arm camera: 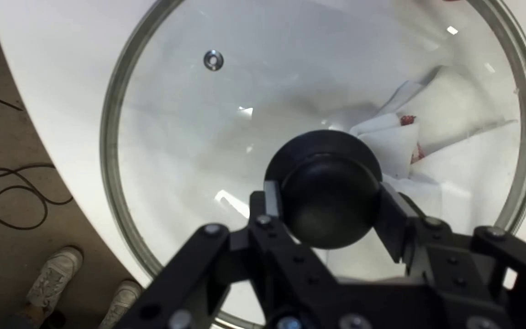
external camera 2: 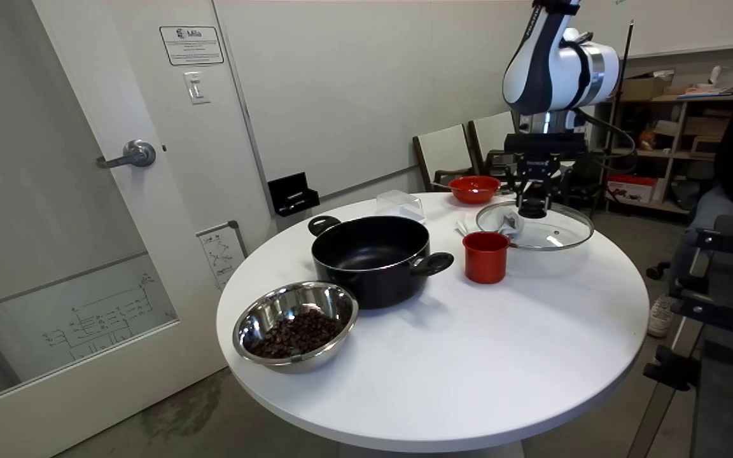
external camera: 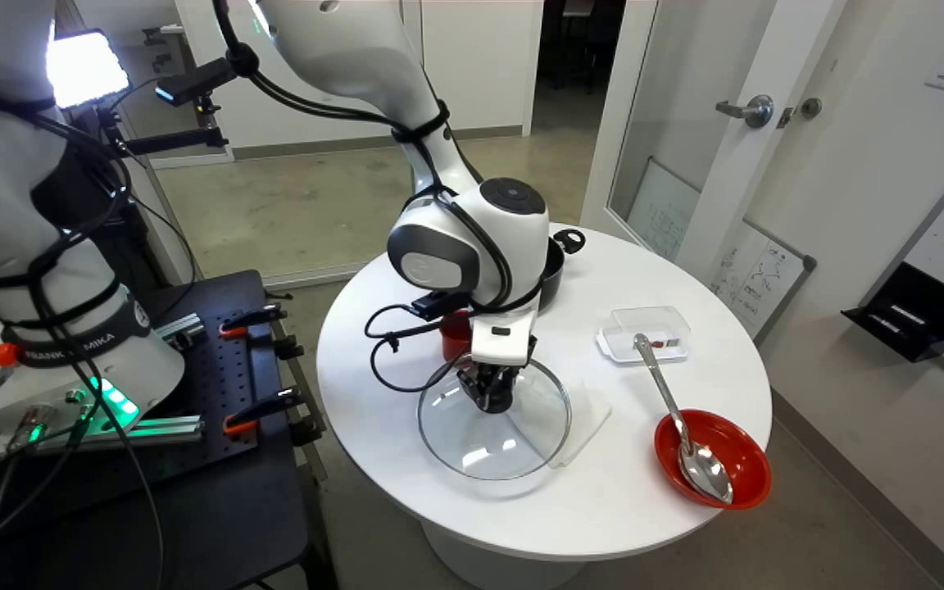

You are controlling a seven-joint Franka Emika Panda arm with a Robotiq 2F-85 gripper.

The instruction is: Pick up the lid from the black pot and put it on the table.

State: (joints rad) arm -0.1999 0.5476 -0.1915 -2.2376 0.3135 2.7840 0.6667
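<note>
The round glass lid (external camera: 498,463) shows in both exterior views (external camera 2: 560,240), with its metal rim and black knob (arm camera: 329,205) plain in the wrist view. My gripper (arm camera: 331,196) has its two fingers against opposite sides of the knob. The gripper (external camera 2: 534,207) is letting go of the lid, which rests on the white table (external camera 2: 468,375), with a faint shadow under it. The black pot (external camera 2: 373,286) stands uncovered and looks empty inside. In an exterior view the arm hides most of the pot (external camera: 552,274).
A red cup (external camera 2: 486,257) stands between pot and lid. A white cloth (external camera: 588,434) lies partly under the lid. A metal bowl of dark beans (external camera 2: 303,364), a clear plastic box (external camera: 619,328) and a red bowl (external camera: 749,459) with a spoon stand around the table.
</note>
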